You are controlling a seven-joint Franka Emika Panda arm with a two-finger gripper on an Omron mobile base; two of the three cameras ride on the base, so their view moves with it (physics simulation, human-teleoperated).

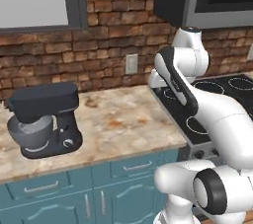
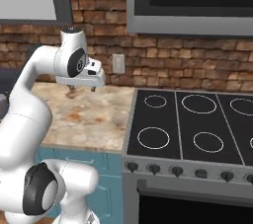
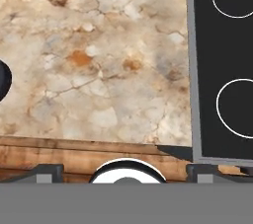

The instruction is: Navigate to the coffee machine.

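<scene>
The gripper [image 2: 81, 88] hangs over the counter [image 2: 94, 119] at left centre of the right base view, beside the stove [image 2: 197, 124]; I cannot tell how its jaws stand. A mixer [image 1: 44, 119] sits at lower left of the left base view, and no picture here lets me place the coffee machine

Stove [image 1: 232, 90] cut at right edge, arm covering it | mixer [image 3: 2, 82] whole near left edge | jaws' gap unreadable
</scene>
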